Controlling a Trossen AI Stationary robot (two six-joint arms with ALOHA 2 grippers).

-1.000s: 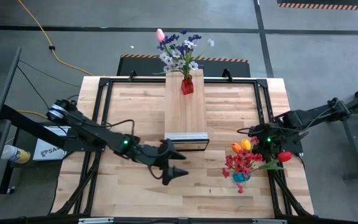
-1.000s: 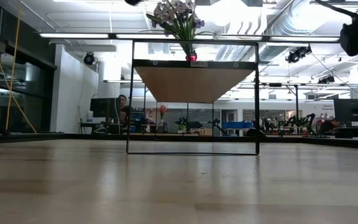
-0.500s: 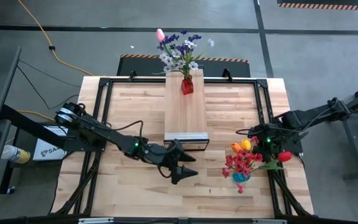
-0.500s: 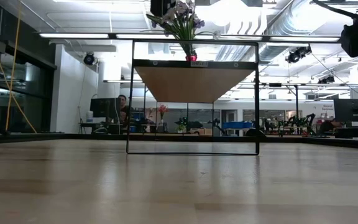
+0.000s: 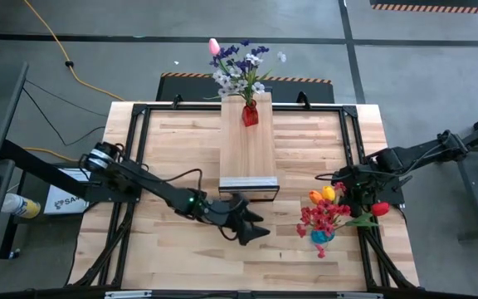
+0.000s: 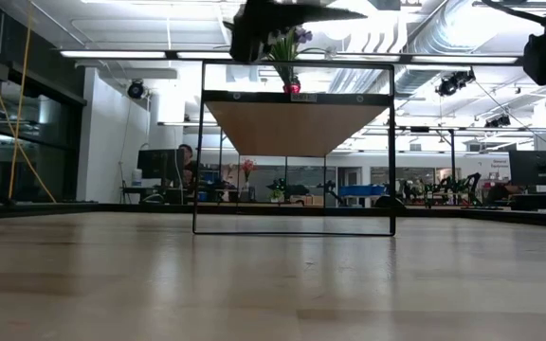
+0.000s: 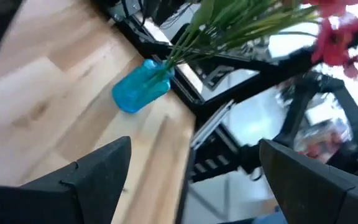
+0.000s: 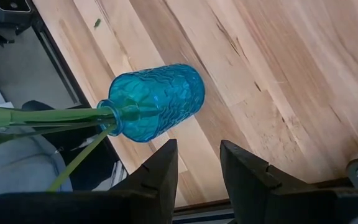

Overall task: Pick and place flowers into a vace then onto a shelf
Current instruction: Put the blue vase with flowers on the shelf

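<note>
- Left jaws (image 5: 260, 226) spread wide, empty, hovering over the tabletop (image 5: 181, 141). Nothing is between the fingers in the left wrist view.
- Right jaws (image 8: 199, 155) have only a narrow gap. Bare tabletop shows through it, so nothing is held or touched.
- Blue vase (image 5: 322, 237) stands on the tabletop between the two sets of jaws. It is ahead of the left pair, well apart, and right under or just beyond the right pair.
- Flowers (image 5: 330, 212) are already in the blue vase: red sprays plus orange, yellow and red tulips, fanning out towards the right jaws.
- Handling, judged: the vase looks like textured glass, so rigid, fragile and a bit slippery. With long stems leaning out it is probably top-heavy and easy to tip.
- Stems look thin and springy, and the blossoms soft. They are a poor place to grab and would bend or pull out.
- Best hold is probably across the vase body, squarely and below the neck. The left jaws look wide enough for that; the right ones would need to open more.
- Shelf (image 5: 247, 149) lies beyond the left jaws, off to one side. A red vase (image 5: 250, 114) with a bunch sits at its far end; the near end is bare.
</note>
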